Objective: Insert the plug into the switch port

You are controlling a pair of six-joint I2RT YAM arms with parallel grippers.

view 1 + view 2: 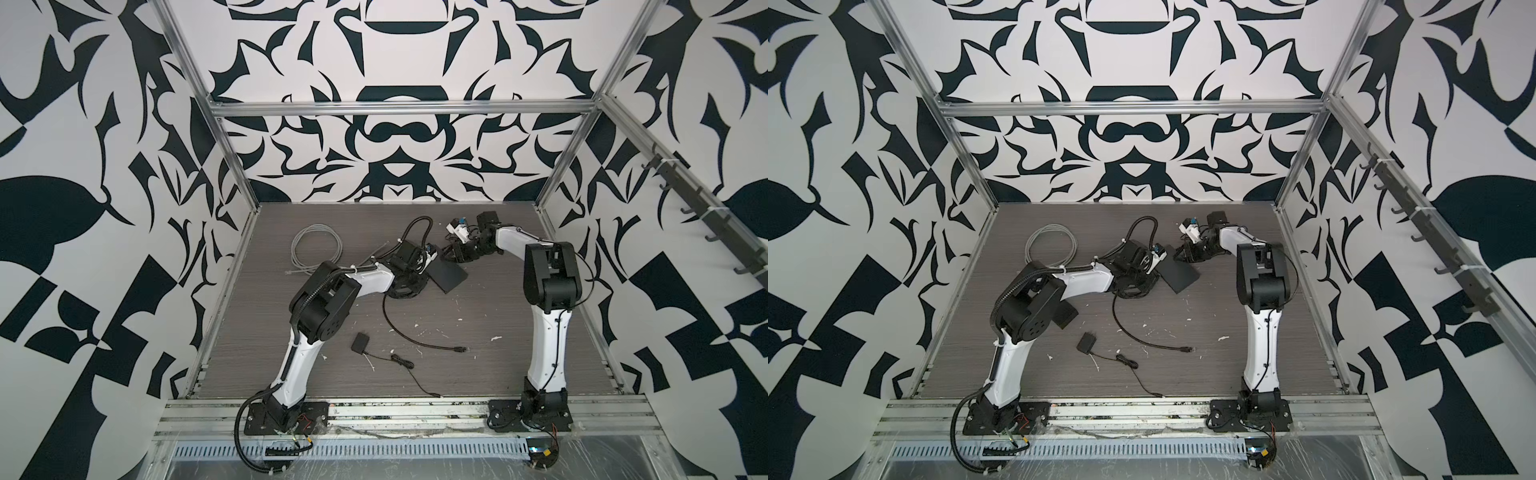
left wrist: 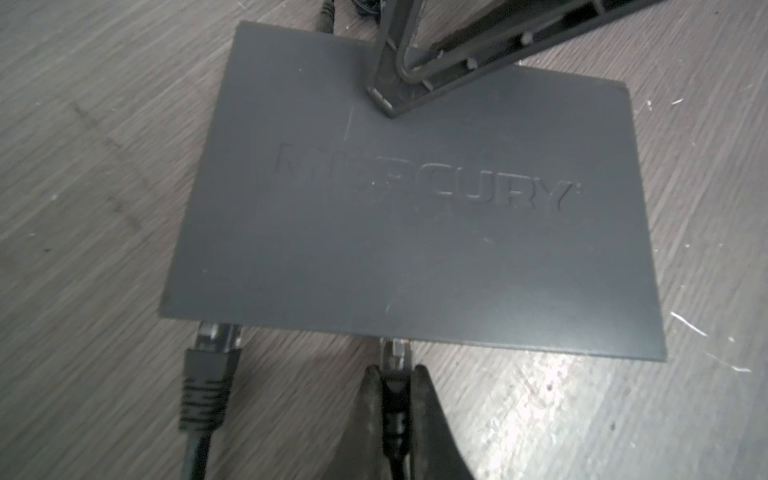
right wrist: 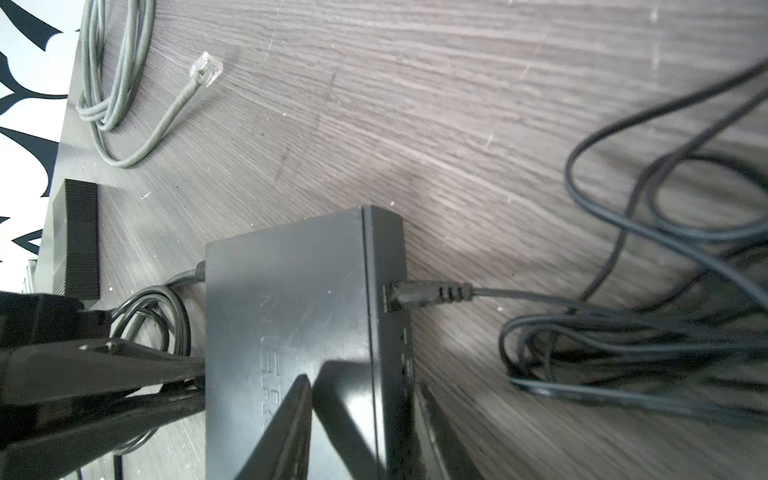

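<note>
The switch (image 2: 415,232) is a flat dark grey box on the wooden table, seen in both top views (image 1: 446,276) (image 1: 1179,276). My left gripper (image 2: 397,370) is shut on the plug (image 2: 397,351), a black boot with a clear tip. The tip is at the switch's port edge; how deep it sits is hidden. My right gripper (image 3: 361,384) straddles the switch's opposite edge (image 3: 386,332), one finger (image 2: 386,97) on its top, the other against its back face. In a top view both grippers (image 1: 424,266) (image 1: 455,255) meet at the switch.
Another black plug (image 2: 210,361) sits in a port beside mine. A power lead (image 3: 424,293) enters the back face, near tangled black cable (image 3: 644,340). A grey cable coil (image 1: 316,247) lies far left. A black adapter (image 1: 359,343) and loose cable (image 1: 459,350) lie nearer.
</note>
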